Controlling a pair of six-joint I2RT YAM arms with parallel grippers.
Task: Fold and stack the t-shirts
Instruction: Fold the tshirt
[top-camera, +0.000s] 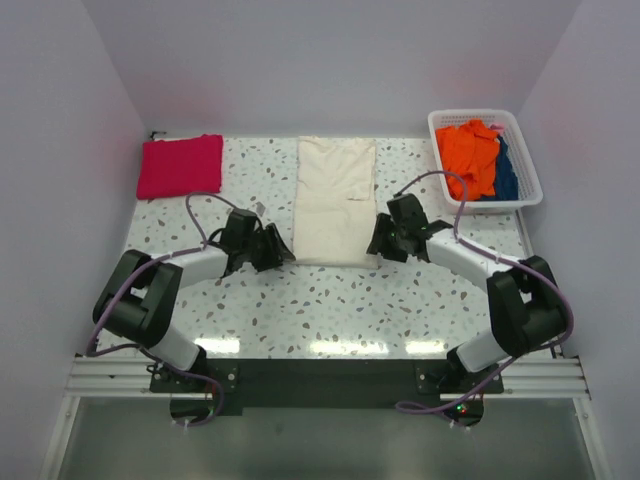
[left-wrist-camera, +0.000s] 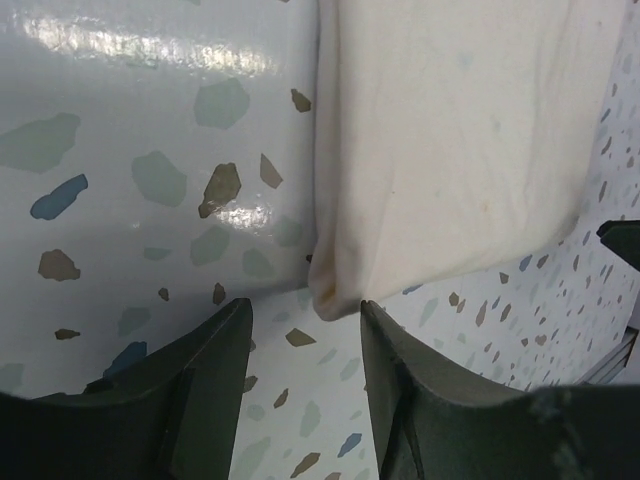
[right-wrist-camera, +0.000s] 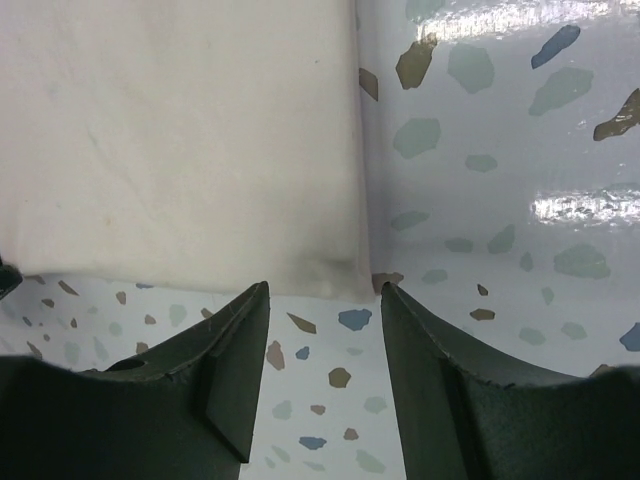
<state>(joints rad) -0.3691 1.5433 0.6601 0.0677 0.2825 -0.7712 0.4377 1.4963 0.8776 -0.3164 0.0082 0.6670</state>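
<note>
A cream-white t-shirt (top-camera: 335, 198) lies folded into a long narrow strip down the middle of the table. My left gripper (top-camera: 279, 248) stands open at its near left corner (left-wrist-camera: 335, 300), the cloth just beyond the fingertips and nothing between them. At the near right corner (right-wrist-camera: 335, 270) my right gripper (top-camera: 378, 243) is open too, with only bare table between its fingers. A crimson-pink t-shirt (top-camera: 180, 165) lies folded at the far left of the table, away from both arms.
A white basket (top-camera: 530, 170) at the far right holds orange (top-camera: 472, 155) and blue (top-camera: 506, 172) clothes. The speckled table (top-camera: 300, 310) runs between side walls, with a back wall behind.
</note>
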